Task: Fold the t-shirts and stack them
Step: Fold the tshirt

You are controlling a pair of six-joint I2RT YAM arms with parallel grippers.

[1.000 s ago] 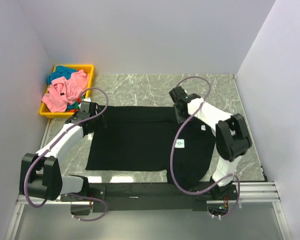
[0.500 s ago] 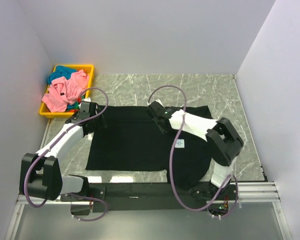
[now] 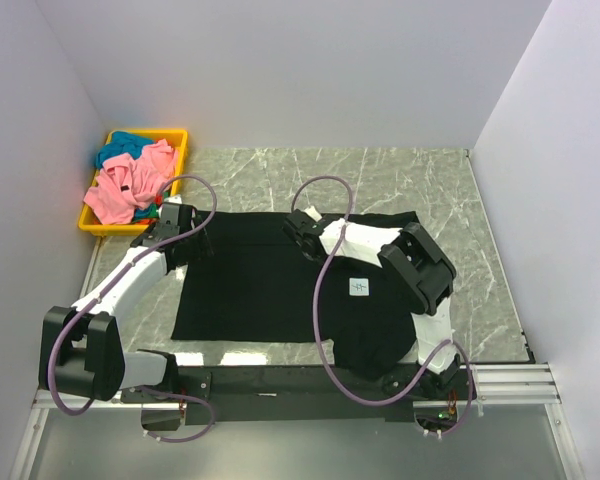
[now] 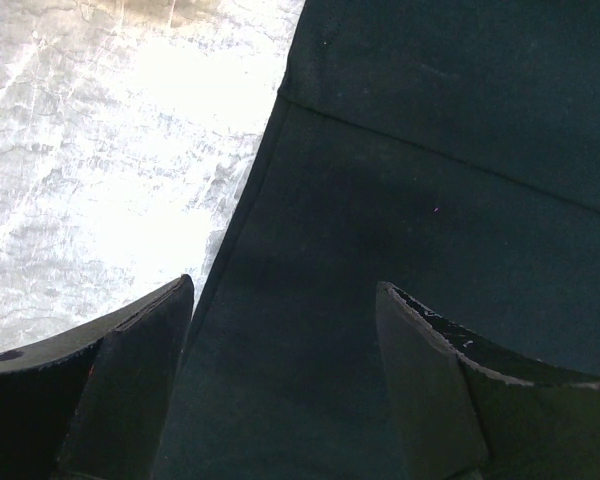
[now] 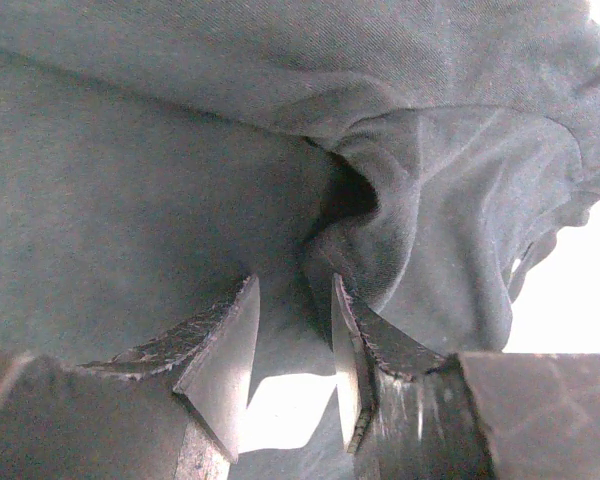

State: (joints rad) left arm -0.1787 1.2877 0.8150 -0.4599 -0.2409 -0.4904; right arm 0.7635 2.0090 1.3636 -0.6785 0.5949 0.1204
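Note:
The large black t-shirt (image 3: pixel 250 290) lies spread on the marble table, its right part doubled over, with a white tag (image 3: pixel 358 287) showing. My right gripper (image 3: pixel 298 228) is near the shirt's far edge. In the right wrist view it (image 5: pixel 293 285) is partly open at a bunched fold of the black fabric (image 5: pixel 400 180). My left gripper (image 3: pixel 187 243) is at the shirt's far left corner. In the left wrist view it (image 4: pixel 283 290) is open, its fingers straddling the shirt's left hem (image 4: pixel 430 150). The pink t-shirt (image 3: pixel 130 185) and the teal t-shirt (image 3: pixel 125 143) lie crumpled in the bin.
A yellow bin (image 3: pixel 180 150) stands at the far left corner, just beyond my left gripper. Bare marble table (image 3: pixel 280 175) lies behind the shirt and to its left (image 4: pixel 100 150). White walls close in three sides. Purple cables loop over both arms.
My right gripper has moved left across the shirt's far edge, drawing the right part of the black shirt over with it. The left arm has not moved.

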